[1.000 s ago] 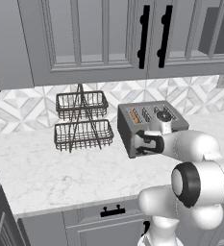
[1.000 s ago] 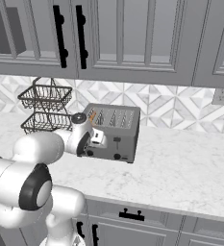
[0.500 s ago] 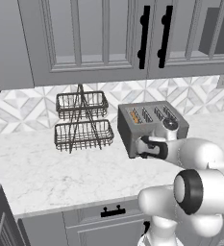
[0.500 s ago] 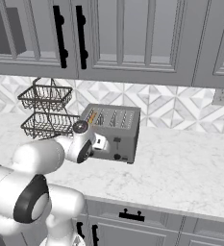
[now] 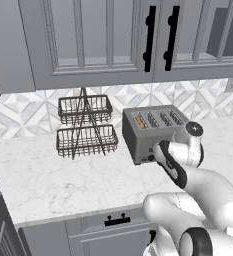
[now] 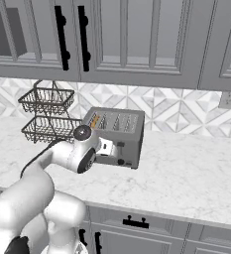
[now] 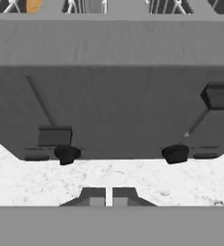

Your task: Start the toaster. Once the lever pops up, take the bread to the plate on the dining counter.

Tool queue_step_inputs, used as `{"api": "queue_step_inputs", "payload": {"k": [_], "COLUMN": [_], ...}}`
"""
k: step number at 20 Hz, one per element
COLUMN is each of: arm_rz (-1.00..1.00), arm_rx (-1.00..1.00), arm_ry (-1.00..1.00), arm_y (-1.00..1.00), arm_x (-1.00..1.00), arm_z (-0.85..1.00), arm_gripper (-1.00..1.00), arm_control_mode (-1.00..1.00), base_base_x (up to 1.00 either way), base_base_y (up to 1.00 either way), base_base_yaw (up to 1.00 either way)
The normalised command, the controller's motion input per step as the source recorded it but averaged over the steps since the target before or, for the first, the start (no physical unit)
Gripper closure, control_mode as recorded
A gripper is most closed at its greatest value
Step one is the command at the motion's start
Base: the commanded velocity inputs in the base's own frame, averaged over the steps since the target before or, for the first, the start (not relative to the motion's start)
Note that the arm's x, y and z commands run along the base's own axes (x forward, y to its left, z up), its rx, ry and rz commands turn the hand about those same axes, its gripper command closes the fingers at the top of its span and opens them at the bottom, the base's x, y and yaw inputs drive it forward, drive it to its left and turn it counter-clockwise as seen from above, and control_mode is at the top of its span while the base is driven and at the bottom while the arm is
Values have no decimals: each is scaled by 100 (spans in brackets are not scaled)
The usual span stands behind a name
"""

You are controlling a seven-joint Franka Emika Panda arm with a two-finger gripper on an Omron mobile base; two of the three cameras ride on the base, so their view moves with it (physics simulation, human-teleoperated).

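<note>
- The toaster [image 5: 150, 132], a boxy grey four-slot model with dark knobs and levers, stands on the marble counter [image 5: 48, 177] beside a two-tier wire basket rack [image 5: 85, 125].
- The bread [image 5: 139, 120] shows golden in the leftmost slot.
- The gripper [image 7: 109, 196] points at the toaster's front, jaws pressed together on nothing.

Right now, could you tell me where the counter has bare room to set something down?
The widest bare stretch of counter lies right of the toaster, toward the wall outlet. Another runs along the front edge, before the wire basket rack. It is crowded between rack and toaster, and at the toaster's front, where the shut hand sits.
</note>
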Motion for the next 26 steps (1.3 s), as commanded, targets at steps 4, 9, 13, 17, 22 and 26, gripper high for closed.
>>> {"api": "queue_step_inputs", "payload": {"k": [4, 9, 13, 17, 22, 26], "arm_rz": [0, 2, 2, 0, 0, 0], "arm_rx": [10, 19, 27, 5, 0, 0], "arm_ry": [-4, 0, 0, 2, 8, 0], "arm_y": [-51, -40, -18, 1, 5, 0], "arm_x": [-94, -37, -2, 2, 6, 0], "arm_z": [93, 95, 99, 98, 66, 0], "arm_gripper": [100, 100, 100, 100, -100, -100], "arm_control_mode": [-100, -100, -100, -100, -100, -100], "base_base_x": [0, 0, 0, 0, 0, 0], "base_base_y": [0, 0, 0, 0, 0, 0], "base_base_yaw": [0, 0, 0, 0, 0, 0]}}
